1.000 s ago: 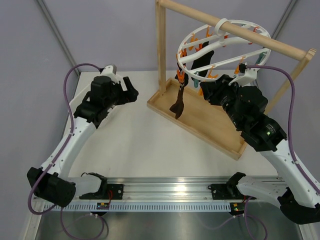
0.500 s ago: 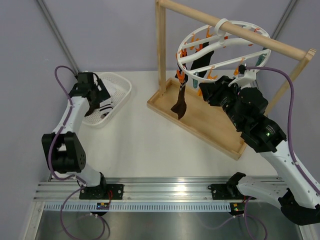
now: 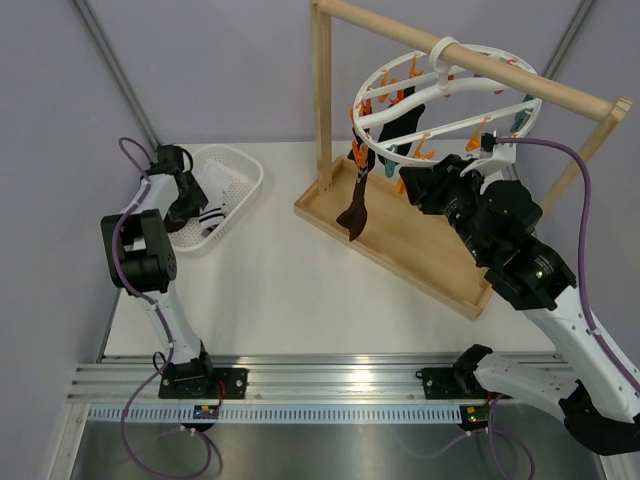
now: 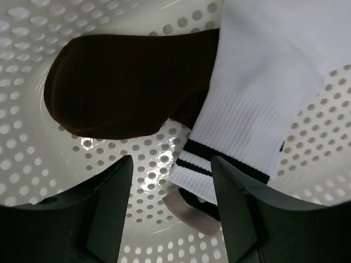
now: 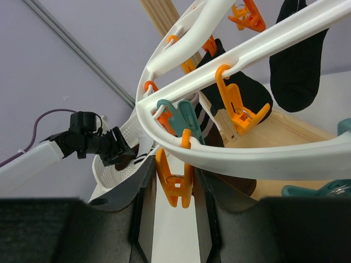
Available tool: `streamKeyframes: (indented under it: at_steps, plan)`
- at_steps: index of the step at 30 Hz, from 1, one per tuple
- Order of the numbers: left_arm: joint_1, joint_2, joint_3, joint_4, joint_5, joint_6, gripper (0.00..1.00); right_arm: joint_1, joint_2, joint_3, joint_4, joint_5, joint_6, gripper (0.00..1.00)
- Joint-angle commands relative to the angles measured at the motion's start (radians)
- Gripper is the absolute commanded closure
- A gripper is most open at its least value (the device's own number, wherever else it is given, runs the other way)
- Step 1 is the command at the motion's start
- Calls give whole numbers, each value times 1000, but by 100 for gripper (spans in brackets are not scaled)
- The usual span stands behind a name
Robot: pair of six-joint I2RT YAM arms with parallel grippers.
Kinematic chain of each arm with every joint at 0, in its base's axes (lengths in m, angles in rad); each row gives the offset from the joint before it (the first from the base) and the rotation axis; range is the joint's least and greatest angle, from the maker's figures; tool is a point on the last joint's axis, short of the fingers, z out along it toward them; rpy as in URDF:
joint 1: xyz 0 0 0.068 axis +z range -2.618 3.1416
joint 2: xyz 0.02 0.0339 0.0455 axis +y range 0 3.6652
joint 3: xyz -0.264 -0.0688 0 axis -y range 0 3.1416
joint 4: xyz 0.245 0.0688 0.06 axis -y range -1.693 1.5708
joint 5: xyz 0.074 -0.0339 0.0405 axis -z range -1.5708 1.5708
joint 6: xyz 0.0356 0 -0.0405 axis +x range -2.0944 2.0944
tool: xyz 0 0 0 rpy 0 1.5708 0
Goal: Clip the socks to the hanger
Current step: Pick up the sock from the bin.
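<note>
Starting at the left: left gripper (image 3: 187, 203), item one, now sunk into the white mesh basket (image 3: 243, 168) at the table's far left corner. A second ago its arm was stretched across the basket and hid it. Since then the arm has folded back on itself and the wrist has dipped inside. Its own camera shows the jaws apart, straddling only the left edge of the ribbed cuff of a white sock with black stripes (image 4: 258, 98). Nothing is pinched yet, though the gap looks to be narrowing. Item two, a dark brown sock (image 4: 120, 87), lies flat on the basket floor just left of the striped one and partly under it. Item three, middle of the table: bare surface, unchanged. Item four, the wooden stand (image 3: 322, 100), carries the hanger (image 3: 398, 113) hooked over its top rail, a dark sock (image 3: 357, 208) already dangling from a clip on the near left side and a black sock (image 3: 405, 125) hung further in. Item five, right gripper (image 5: 174, 175), has held the same place under the ring's front rim throughout, jaws closed on an orange clip (image 5: 175, 193) and apparently squeezing it. Reading of the change: the pick of the next sock is beginning, most likely the striped one, while the right side waits with a clip ready. At least two socks remain in the basket, so the task is well short of done.
</note>
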Motion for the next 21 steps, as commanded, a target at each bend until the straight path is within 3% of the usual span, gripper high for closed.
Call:
streamKeyframes:
  at_steps: [1,18,21]
  plan:
    - [15,11,38,24,-48,16,40,-8,-21,1,36,-13,-17,100]
    - [26,202,218,-16,-85,38,47,-7,0,11,30,-24,-26,100]
    - [32,222,222,-17,-75,36,54,-7,5,15,27,-22,-26,100]
